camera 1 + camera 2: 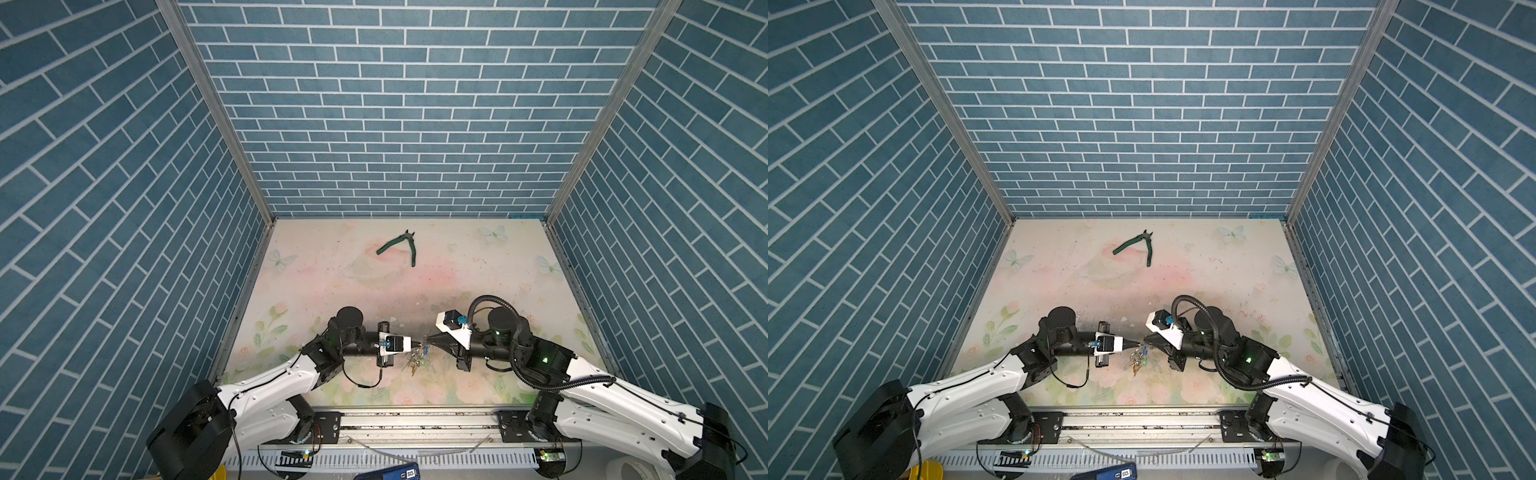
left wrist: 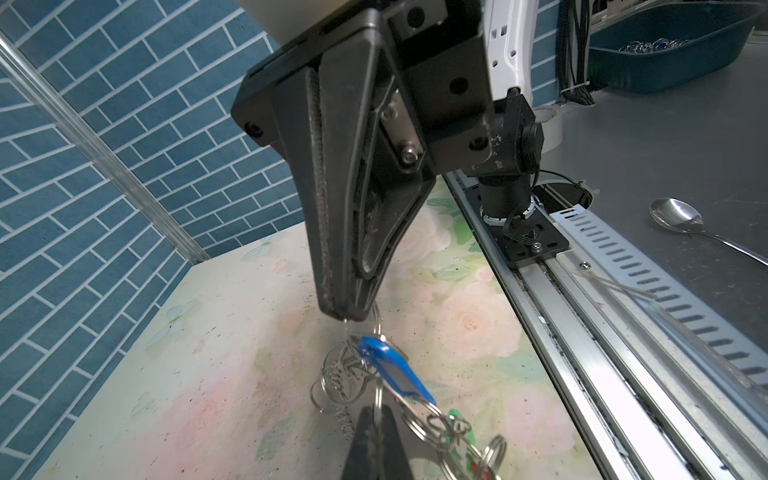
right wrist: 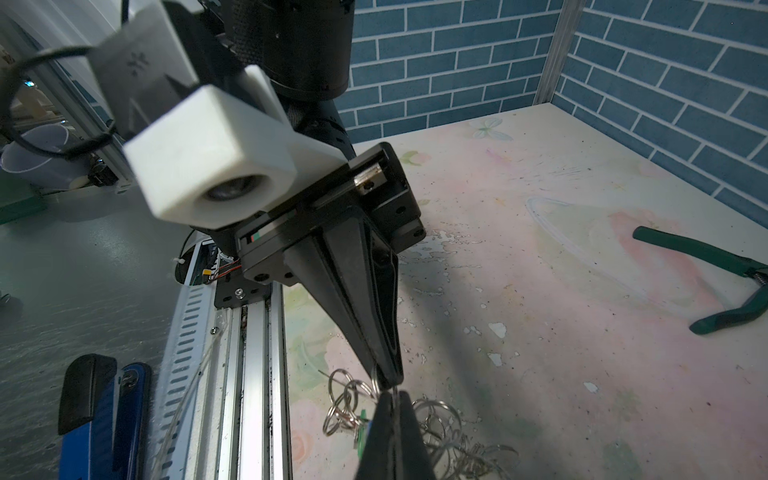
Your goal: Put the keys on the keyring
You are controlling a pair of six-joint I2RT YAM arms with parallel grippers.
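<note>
Both top views show the left gripper [image 1: 417, 344] [image 1: 1136, 343] and the right gripper [image 1: 427, 338] [image 1: 1145, 338] meeting tip to tip above the near middle of the bench [image 1: 478, 270]. The keyring [image 1: 415, 362] appears there only as a small tangle below the tips. The green-handled pliers [image 1: 390, 244] lie well apart, toward the far wall.

The left wrist view resolves the tangle. The keys [image 2: 395, 374], identified by the blue tag, hang among silvery rings of the keyring [image 2: 336, 382], just beside both gripper tips. A green tag [image 2: 457, 415] and a red tag [image 2: 478, 471] sit further along the chain. The right wrist view hides the blue tag and shows the pliers [image 3: 706, 255].

Left gripper [image 2: 376, 415]: jaws pressed together, clamped on a silvery ring. Right gripper [image 2: 345, 309]: jaws pressed together, pinching a thin ring wire at the tip. Whether the keyring's lower end rests on the bench cannot be determined.
</note>
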